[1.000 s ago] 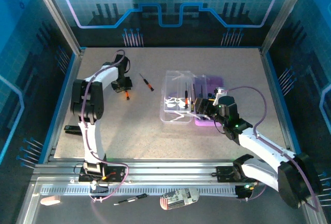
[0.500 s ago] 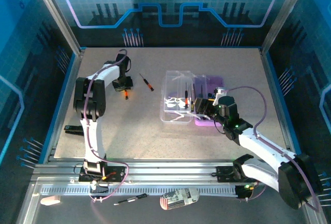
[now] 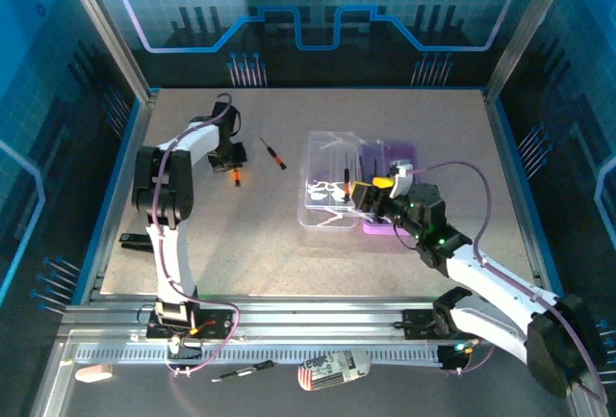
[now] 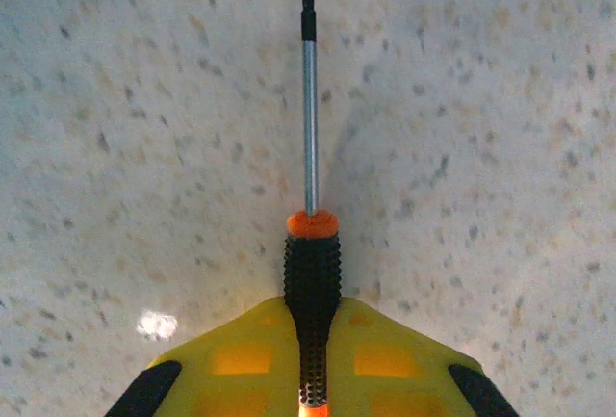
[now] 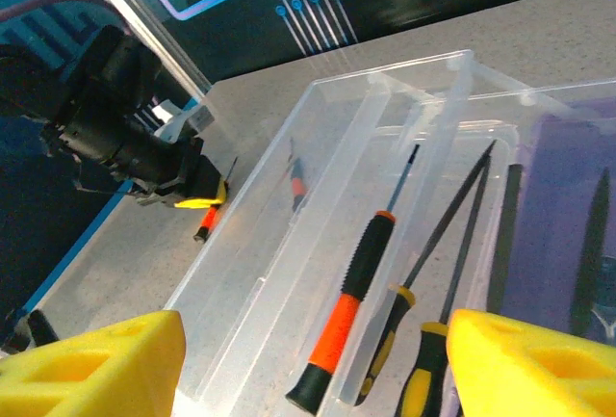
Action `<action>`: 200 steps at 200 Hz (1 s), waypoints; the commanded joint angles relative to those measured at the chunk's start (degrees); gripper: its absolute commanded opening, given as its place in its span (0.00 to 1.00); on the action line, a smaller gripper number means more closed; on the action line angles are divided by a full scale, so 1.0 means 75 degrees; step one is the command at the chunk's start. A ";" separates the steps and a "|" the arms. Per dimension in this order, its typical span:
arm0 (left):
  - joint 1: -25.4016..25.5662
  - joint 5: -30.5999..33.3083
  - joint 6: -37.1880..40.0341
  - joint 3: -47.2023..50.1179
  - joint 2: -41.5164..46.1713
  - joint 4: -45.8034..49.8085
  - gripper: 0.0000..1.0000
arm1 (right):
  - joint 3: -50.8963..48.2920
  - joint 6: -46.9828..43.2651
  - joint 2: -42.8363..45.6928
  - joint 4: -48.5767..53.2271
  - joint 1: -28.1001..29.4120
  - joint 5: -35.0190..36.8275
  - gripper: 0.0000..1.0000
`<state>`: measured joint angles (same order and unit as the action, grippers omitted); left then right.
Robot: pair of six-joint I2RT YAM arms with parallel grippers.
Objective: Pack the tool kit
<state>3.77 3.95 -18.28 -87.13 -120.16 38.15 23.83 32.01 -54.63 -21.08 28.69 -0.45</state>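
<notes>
At the far left of the table (image 3: 279, 253), the left gripper (image 4: 310, 364) had just pinched shut on the screwdriver (image 4: 310, 147) by its handle, ready to carry it. The open tool kit (image 3: 322, 215) sat mid-table beneath the right gripper (image 3: 371, 189), whose jaws stood wide and empty.

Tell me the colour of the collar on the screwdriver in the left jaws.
The screwdriver has an orange collar; the left wrist view shows it best.
</notes>
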 commanded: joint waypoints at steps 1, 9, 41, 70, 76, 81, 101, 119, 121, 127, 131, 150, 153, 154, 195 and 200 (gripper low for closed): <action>0.0114 -0.0525 -0.0265 0.0293 0.0771 0.0039 0.10 | -0.0057 -0.0175 0.0052 -0.0243 0.0089 0.0154 0.73; 0.0185 -0.0632 -0.0312 0.0402 0.0952 -0.0022 0.10 | -0.0078 -0.0168 0.0094 -0.0214 0.0101 0.0256 0.73; 0.0712 -0.0658 -0.0437 0.0757 0.1625 -0.0143 0.10 | -0.0129 -0.0143 0.0240 -0.0078 0.0101 0.0661 0.73; 0.1198 -0.0585 -0.0588 0.0857 0.2150 -0.0119 0.10 | -0.0210 -0.0106 0.0419 -0.0034 0.0101 0.0880 0.73; 0.1320 -0.0586 -0.0628 0.0848 0.2251 -0.0101 0.10 | -0.0232 -0.0096 0.0466 -0.0027 0.0101 0.0949 0.73; 0.1422 -0.0591 -0.0674 0.0828 0.2321 -0.0068 0.10 | -0.0258 -0.0085 0.0502 -0.0025 0.0101 0.1030 0.73; 0.1914 -0.0462 -0.0761 0.0648 0.2614 0.0055 0.10 | -0.0309 -0.0027 0.0626 0.0050 0.0101 0.1323 0.73; 0.2237 -0.0555 -0.0873 0.0437 0.2765 0.0103 0.10 | -0.0332 0.0012 0.0663 0.0104 0.0098 0.1435 0.73; 0.2262 -0.0583 -0.0892 0.0408 0.2776 0.0113 0.10 | -0.0331 0.0010 0.0663 0.0113 0.0100 0.1432 0.73; 0.2339 -0.0667 -0.0929 0.0321 0.2817 0.0142 0.10 | -0.0318 0.0028 0.0673 0.0115 0.0096 0.1397 0.73; 0.2384 -0.0714 -0.0973 0.0280 0.2833 0.0157 0.10 | -0.0308 0.0027 0.0675 0.0116 0.0100 0.1364 0.73; 0.2698 -0.0819 -0.1134 0.0176 0.2993 0.0142 0.09 | -0.0350 0.0039 0.0663 0.0081 0.0100 0.1445 0.73; 0.2751 -0.0823 -0.1148 0.0155 0.3020 0.0140 0.09 | -0.0362 0.0044 0.0663 0.0082 0.0095 0.1485 0.73; 0.2765 -0.0821 -0.1148 0.0144 0.3028 0.0140 0.09 | -0.0370 0.0044 0.0663 0.0075 0.0098 0.1499 0.73; 0.3387 -0.1228 -0.1430 -0.0263 0.3207 0.0120 0.10 | -0.0354 0.0045 0.0594 0.0118 0.0100 0.1604 0.73; 0.3488 -0.1207 -0.1448 -0.0336 0.3179 0.0138 0.10 | -0.0354 0.0045 0.0573 0.0116 0.0101 0.1617 0.73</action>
<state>26.98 -2.39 -27.11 -86.21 -98.32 38.04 21.45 31.97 -50.46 -19.75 28.86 9.85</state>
